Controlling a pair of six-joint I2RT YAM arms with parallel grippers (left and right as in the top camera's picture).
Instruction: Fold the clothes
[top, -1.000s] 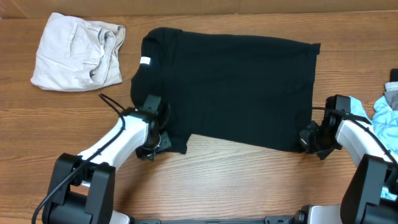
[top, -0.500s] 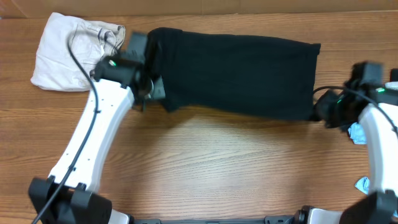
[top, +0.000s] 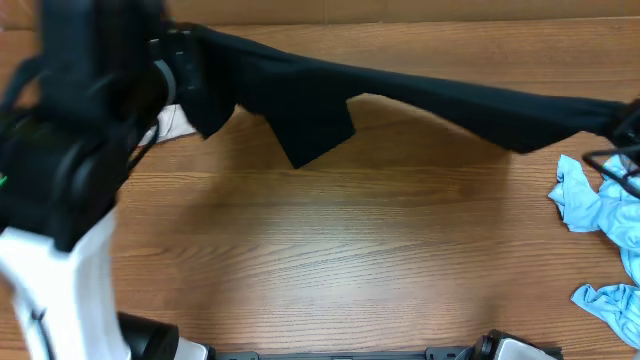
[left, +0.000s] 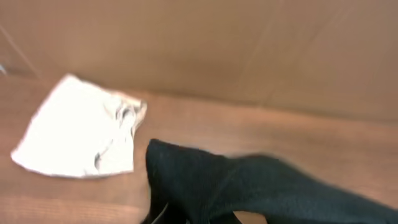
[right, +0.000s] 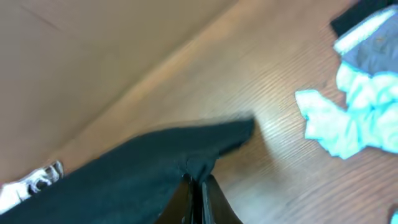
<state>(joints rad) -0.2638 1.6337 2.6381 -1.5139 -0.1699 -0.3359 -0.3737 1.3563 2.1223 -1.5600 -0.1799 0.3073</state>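
The black garment (top: 420, 95) is off the table and stretched in a long band between my two grippers, with one flap hanging down at the left of its middle. My left gripper (top: 185, 65) is raised high at the back left and is shut on the garment's left end (left: 249, 186); its jaws barely show. My right gripper (right: 200, 193) is shut on the garment's right corner (right: 137, 174), at the far right edge of the overhead view. The off-white garment (left: 81, 134) lies at the back left. The light-blue garment (top: 600, 210) lies at the right.
The wooden table (top: 350, 260) lies below the lifted garment. A cardboard wall (left: 249, 50) stands along the back. My raised left arm (top: 70, 170) hides the table's left part in the overhead view. A dark item with a white band (right: 367, 25) lies beyond the light-blue garment.
Both grippers have risen and moved back, pulling the black garment from flat on the table up into a taut hanging band. The left arm now looms close to the overhead camera.
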